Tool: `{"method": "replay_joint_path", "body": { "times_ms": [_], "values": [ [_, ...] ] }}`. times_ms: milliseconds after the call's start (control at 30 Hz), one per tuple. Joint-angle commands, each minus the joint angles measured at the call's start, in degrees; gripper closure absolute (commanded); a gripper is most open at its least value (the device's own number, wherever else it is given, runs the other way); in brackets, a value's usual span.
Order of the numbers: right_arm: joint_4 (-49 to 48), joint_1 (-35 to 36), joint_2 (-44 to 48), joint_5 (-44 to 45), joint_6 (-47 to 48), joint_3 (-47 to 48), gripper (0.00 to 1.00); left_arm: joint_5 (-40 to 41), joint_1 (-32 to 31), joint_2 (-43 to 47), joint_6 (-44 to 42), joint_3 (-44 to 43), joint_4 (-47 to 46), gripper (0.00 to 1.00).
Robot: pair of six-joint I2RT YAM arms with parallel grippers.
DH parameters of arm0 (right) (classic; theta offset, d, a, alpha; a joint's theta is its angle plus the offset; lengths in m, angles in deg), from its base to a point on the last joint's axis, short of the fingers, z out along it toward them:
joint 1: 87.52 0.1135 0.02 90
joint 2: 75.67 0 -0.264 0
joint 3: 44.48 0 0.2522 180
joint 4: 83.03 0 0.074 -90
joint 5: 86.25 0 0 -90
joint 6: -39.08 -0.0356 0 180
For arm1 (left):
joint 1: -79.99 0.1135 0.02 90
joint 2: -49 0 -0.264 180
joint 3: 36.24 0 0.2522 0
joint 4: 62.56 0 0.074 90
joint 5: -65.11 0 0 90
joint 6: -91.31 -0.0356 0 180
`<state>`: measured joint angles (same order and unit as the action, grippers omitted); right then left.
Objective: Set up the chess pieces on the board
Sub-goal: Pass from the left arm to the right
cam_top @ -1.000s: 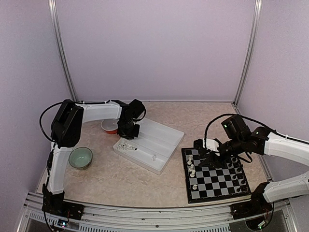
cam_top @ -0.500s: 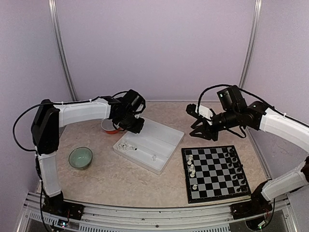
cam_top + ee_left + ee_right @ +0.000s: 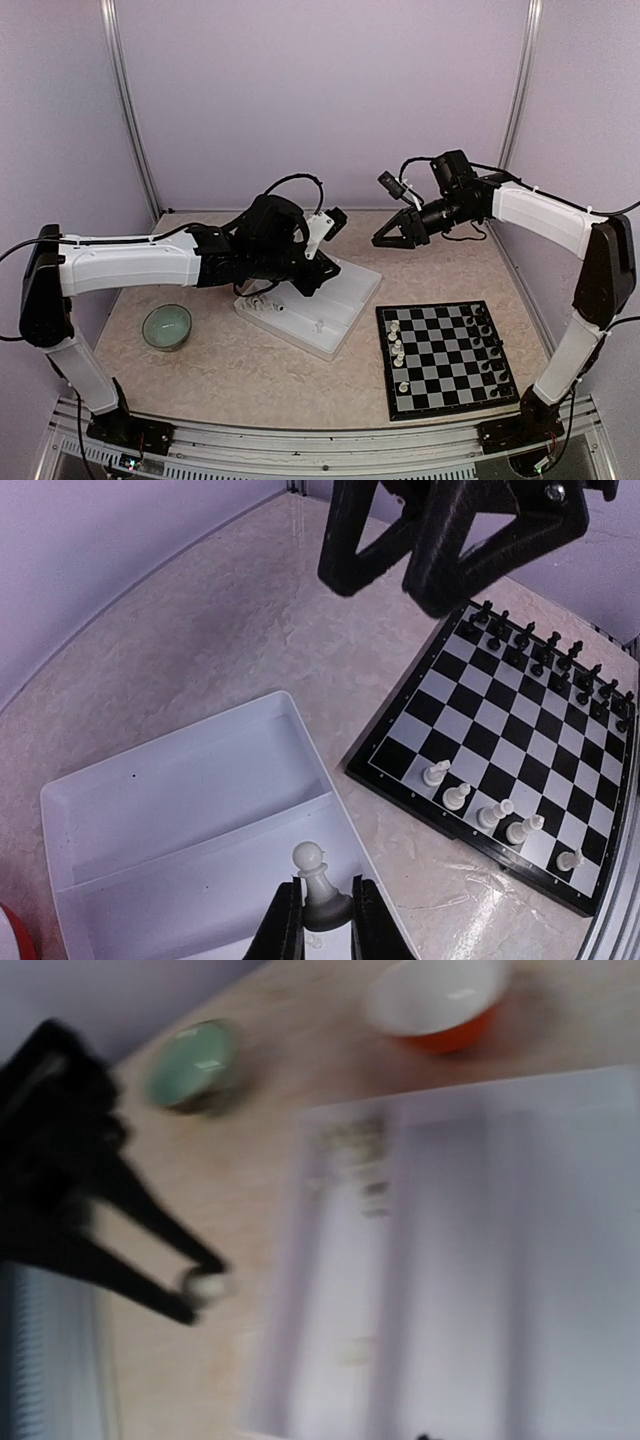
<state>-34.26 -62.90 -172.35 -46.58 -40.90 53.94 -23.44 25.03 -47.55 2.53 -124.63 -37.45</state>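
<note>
Over the tray (image 3: 180,810), at ten o'clock from the board (image 3: 520,740), a white pawn (image 3: 318,880) is clamped upright by the left pincer (image 3: 322,908), likely for placement; the right pincer is partly open and empty.

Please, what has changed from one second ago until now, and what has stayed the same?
The left gripper rose from the tray's left end and swung right, toward the board, its jaws shut on a white pawn. The right gripper lifted off the board and drew back toward the rear wall. Board, tray and green bowl stayed put.
</note>
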Motion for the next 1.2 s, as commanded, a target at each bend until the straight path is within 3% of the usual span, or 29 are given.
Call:
{"method": "replay_joint_path", "body": {
  "times_ms": [0, 500, 1167],
  "values": [
    [4.43, 1.45, -2.66, -13.19, -1.86, 0.92, 0.59, -1.10, -0.77, 2.12, -3.13, 0.71, -4.43, 0.96],
    [2.63, 5.38, -8.38, -19.07, -6.05, 1.91, 0.59, -2.22, -3.05, 1.22, -5.86, -0.95, -3.93, 0.95],
    [1.10, 7.03, -10.34, -22.40, -7.47, 2.17, 0.83, -3.00, -4.01, -0.20, -6.38, -1.97, -3.55, 0.94]
  ]
}}
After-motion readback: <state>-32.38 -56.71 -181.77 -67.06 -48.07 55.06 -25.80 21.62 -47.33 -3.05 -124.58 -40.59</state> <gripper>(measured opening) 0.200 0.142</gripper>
